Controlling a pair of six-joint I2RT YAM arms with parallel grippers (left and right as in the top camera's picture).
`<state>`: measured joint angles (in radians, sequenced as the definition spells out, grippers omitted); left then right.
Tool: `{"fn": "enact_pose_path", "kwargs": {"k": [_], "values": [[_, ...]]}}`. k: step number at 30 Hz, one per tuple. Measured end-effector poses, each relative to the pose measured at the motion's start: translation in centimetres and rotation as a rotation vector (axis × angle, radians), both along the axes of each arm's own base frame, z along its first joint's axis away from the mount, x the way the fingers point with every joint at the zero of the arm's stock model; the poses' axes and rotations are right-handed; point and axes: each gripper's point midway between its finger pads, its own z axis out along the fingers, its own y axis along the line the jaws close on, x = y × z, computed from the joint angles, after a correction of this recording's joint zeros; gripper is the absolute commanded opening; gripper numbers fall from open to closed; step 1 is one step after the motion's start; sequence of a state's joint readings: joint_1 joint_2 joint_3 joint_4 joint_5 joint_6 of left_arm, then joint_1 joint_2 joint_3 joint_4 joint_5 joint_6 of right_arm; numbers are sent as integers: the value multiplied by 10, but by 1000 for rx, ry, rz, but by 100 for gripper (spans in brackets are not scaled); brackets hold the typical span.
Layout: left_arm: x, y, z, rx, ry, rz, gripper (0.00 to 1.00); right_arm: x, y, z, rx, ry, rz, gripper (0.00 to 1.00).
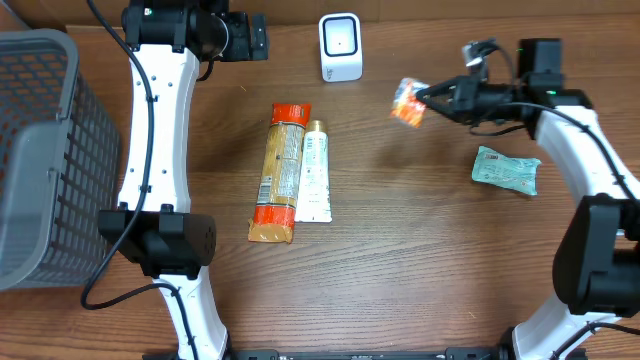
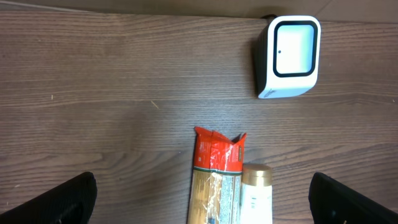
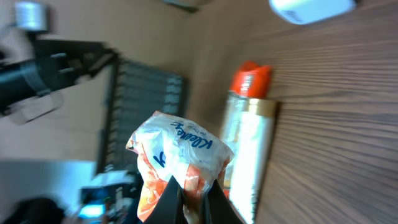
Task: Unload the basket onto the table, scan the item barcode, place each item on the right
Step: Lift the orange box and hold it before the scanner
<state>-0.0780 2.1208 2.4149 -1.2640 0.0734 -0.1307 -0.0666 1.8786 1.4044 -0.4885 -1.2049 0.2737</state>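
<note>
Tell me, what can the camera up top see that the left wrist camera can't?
Only the overhead view: the grey basket, the teal packet, and the right gripper shut on an orange-and-white packet.
Both: the open left gripper, the white scanner, the long red-topped bag, the gold-capped tube beside it, and the wooden table.
</note>
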Motion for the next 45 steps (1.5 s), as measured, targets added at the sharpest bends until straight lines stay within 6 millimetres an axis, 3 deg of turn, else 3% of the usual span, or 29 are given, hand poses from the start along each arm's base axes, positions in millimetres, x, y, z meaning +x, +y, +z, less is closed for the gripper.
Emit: {"fn": "enact_pose_path", "kwargs": {"k": [6,11,15,18,21,27,30,33,41,45], "values": [[0,0,0,0,0,0,100,-4,-6,22,95,-87,61,4],[0,0,0,0,0,0,100,2,-8,20,61,-53,21,4],[0,0,0,0,0,0,100,18,-12,12,-129,48,-106,4],[0,0,0,1,0,0,100,33,-9,17,-380,37,-215,4],[0,0,0,0,0,0,100,50,1,39,-612,-75,-322,3],[0,0,0,0,0,0,100,85,33,110,-913,-441,-538,4],[0,0,0,0,0,0,100,110,51,123,-1012,-604,-618,4],[0,0,0,0,0,0,100,133,68,103,-1139,-716,-609,3],[0,0,0,0,0,0,100,181,88,-6,-1492,-906,-333,4],[0,0,0,0,0,0,100,187,92,-27,-1593,-991,-199,4]]}}
